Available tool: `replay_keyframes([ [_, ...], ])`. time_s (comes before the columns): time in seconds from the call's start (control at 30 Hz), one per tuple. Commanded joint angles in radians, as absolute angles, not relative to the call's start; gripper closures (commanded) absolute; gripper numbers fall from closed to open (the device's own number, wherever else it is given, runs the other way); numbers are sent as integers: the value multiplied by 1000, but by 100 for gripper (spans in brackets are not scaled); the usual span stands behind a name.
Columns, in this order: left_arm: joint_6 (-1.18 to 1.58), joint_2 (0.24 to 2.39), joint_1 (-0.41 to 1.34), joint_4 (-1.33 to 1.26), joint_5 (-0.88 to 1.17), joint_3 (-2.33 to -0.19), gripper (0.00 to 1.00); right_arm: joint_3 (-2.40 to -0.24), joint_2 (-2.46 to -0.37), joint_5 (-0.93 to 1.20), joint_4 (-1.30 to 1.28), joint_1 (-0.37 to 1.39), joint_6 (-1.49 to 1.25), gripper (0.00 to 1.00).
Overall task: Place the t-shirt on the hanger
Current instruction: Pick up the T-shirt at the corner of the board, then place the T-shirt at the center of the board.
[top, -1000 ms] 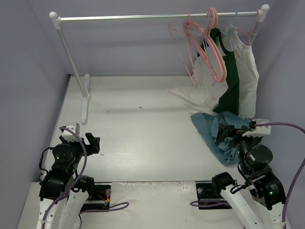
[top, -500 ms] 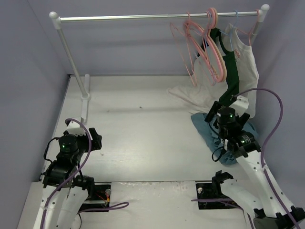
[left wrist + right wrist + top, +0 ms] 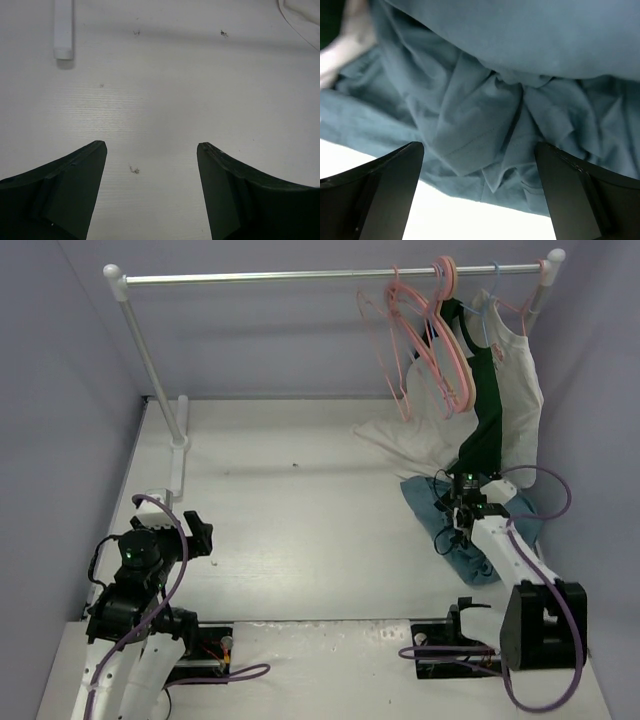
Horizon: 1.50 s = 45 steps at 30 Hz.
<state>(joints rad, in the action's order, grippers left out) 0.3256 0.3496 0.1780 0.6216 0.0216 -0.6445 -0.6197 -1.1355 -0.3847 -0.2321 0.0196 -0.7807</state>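
Observation:
The teal-blue t-shirt (image 3: 422, 500) lies crumpled on the table at the right, below the hanging garments. My right gripper (image 3: 450, 525) hangs low over it with its jaws wide open. In the right wrist view the gripper (image 3: 479, 147) frames the shirt's folds and hem (image 3: 470, 110), with nothing between the fingers. Several pink hangers (image 3: 432, 345) hang bunched on the rail at the upper right. My left gripper (image 3: 200, 533) is open and empty at the near left; in the left wrist view it (image 3: 151, 145) is above bare table.
A dark green garment (image 3: 487, 410) and a white sleeveless top (image 3: 522, 390) hang on the rail (image 3: 300, 277) beside a pale blue hanger (image 3: 490, 310). A white cloth (image 3: 405, 440) lies behind the t-shirt. The rack's foot (image 3: 178, 465) stands at the left.
My right arm has come down over the t-shirt, jaws open. My left arm has stayed still.

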Motion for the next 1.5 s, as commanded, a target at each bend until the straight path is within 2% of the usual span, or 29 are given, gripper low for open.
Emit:
replay_keyframes([
  [0.0, 316, 356, 183, 543, 20, -664, 27, -620, -1234, -370, -158, 5, -887, 0],
  [0.07, 316, 356, 183, 545, 18, -667, 27, -604, -1270, -368, -144, 5, -913, 2],
  [0.1, 316, 356, 183, 546, 18, -666, 27, -598, -1296, -353, -126, -30, -916, 6],
  [0.13, 314, 357, 183, 546, 20, -666, 27, -594, -1302, -347, -123, -35, -916, 16],
  [0.17, 314, 359, 183, 546, 20, -666, 27, -588, -1304, -345, -120, -35, -910, 40],
  [0.23, 314, 359, 184, 546, 20, -664, 27, -581, -1269, -338, -114, -32, -887, 70],
  [0.27, 314, 362, 183, 546, 18, -666, 27, -577, -1241, -321, -106, -28, -843, 98],
  [0.3, 314, 364, 183, 546, 21, -666, 27, -574, -1176, -304, -103, -14, -818, 100],
  [0.37, 313, 364, 184, 545, 21, -666, 27, -584, -1079, -270, -115, 29, -743, 100],
  [0.4, 313, 365, 183, 545, 21, -666, 27, -592, -964, -262, -124, 61, -720, 100],
  [0.5, 313, 367, 183, 546, 15, -667, 27, -659, -807, -203, -175, 245, -640, 100],
  [0.57, 313, 367, 181, 545, 15, -667, 27, -719, -799, -122, -219, 299, -600, 100],
  [0.63, 313, 367, 181, 545, 12, -667, 27, -816, -836, -48, -258, 387, -562, 100],
  [0.73, 313, 365, 178, 545, 9, -667, 27, -945, -906, -38, -258, 509, -543, 100],
  [0.77, 313, 365, 178, 548, 9, -666, 27, -981, -932, -46, -253, 597, -537, 100],
  [0.97, 314, 353, 175, 552, -40, -666, 27, -1348, -1266, -68, -200, 842, -419, 100],
  [1.17, 318, 345, 173, 561, -69, -666, 27, -1788, -1488, 63, -195, 871, -256, 100],
  [1.3, 319, 339, 172, 563, -74, -666, 27, -1852, -1479, 104, -158, 874, -200, 100],
  [1.37, 319, 337, 172, 563, -72, -666, 27, -1815, -1442, 65, -158, 874, -195, 89],
  [1.43, 321, 337, 172, 560, -64, -663, 27, -1709, -1413, 43, -161, 873, -199, 63],
  [1.47, 321, 339, 172, 558, -60, -663, 27, -1671, -1390, 22, -175, 874, -196, 58],
])
